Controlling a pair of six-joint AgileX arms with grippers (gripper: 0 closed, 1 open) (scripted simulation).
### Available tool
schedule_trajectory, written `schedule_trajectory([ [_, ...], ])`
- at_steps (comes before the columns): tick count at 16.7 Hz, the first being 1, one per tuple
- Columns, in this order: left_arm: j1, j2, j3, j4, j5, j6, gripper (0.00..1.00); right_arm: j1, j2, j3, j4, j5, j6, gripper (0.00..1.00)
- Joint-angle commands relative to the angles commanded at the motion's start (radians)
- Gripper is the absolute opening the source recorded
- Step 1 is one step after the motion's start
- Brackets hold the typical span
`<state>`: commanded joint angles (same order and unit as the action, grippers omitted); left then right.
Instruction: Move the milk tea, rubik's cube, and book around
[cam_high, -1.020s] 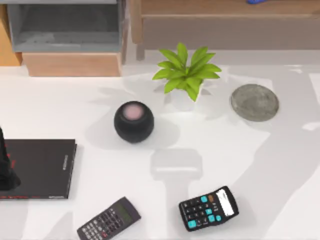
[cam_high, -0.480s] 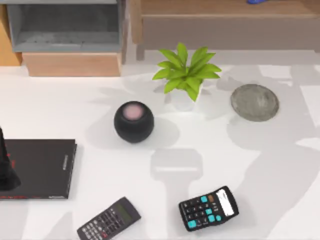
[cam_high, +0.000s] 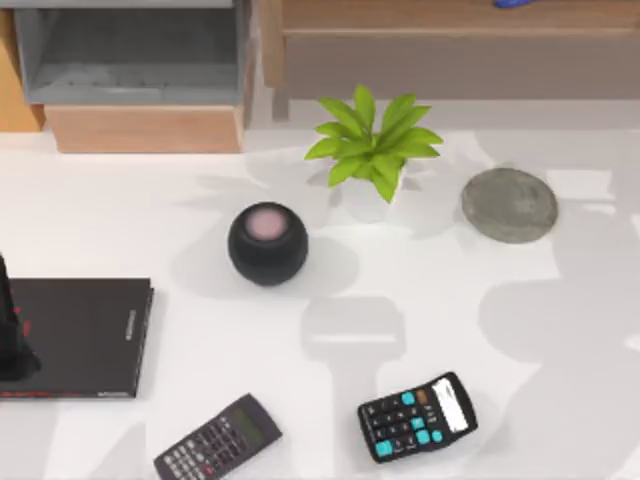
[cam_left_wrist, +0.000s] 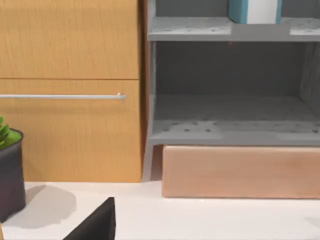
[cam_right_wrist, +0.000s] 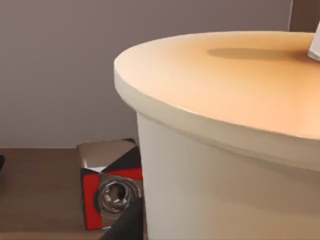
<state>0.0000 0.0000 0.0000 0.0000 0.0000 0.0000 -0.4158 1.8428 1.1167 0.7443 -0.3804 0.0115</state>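
So the left arm (cam_high: 10, 330) sits at the bench's left edge, right over a thin black book (cam_high: 85, 338) that lies flat there. Can't tell whether the left gripper is wide, narrow or holding something, and same story for the right gripper.

Task things: the milk tea (cam_right_wrist: 225, 150) is right up against the right wrist camera. You get its orange-tan lid, the pale cup wall under it and a bit of the white straw (cam_right_wrist: 315, 47) at the edge. Past the cup there's a red-and-black box (cam_right_wrist: 107, 195) with a shiny metal bit on its face, sitting on a brown wooden surface. The book (cam_left_wrist: 252, 10), teal cover with white page edges, stands upright on the upper level of the grey shelf unit (cam_left_wrist: 225, 132) in the left wrist view, next to a wooden cabinet (cam_left_wrist: 70, 100) with a metal bar handle.

On the white bench (cam_high: 120, 220):
- a green plant (cam_high: 372, 150) at the far middle
- a round grey coaster (cam_high: 509, 204) to its right
- a black ball-shaped speaker (cam_high: 267, 243) left of and nearer than the plant
- a slim dark calculator (cam_high: 217, 438) near the front edge
- a chunkier calculator with teal keys (cam_high: 417, 416) to its right
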Motion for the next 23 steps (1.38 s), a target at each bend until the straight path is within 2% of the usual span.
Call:
schedule_trajectory([
  [5, 0.000, 0.000, 0.000, 0.000, 0.000, 0.000, 1.00, 0.005, 0.004, 0.001, 0.001, 0.003, 0.001, 0.00],
  [8, 0.000, 0.000, 0.000, 0.000, 0.000, 0.000, 1.00, 0.071, -0.021, -0.048, 0.067, 0.068, -0.019, 0.00],
  [11, 0.000, 0.000, 0.000, 0.000, 0.000, 0.000, 1.00, 0.219, -0.049, -0.143, 0.198, 0.216, -0.043, 0.00],
  [18, 0.000, 0.000, 0.000, 0.000, 0.000, 0.000, 1.00, 0.610, 0.002, -0.353, 0.484, 0.673, -0.054, 0.00],
  [20, 0.000, 0.000, 0.000, 0.000, 0.000, 0.000, 1.00, 0.693, 0.051, -0.387, 0.522, 0.758, -0.042, 0.00],
  [23, 0.000, 0.000, 0.000, 0.000, 0.000, 0.000, 1.00, 0.781, 0.118, -0.410, 0.541, 0.808, -0.017, 0.00],
])
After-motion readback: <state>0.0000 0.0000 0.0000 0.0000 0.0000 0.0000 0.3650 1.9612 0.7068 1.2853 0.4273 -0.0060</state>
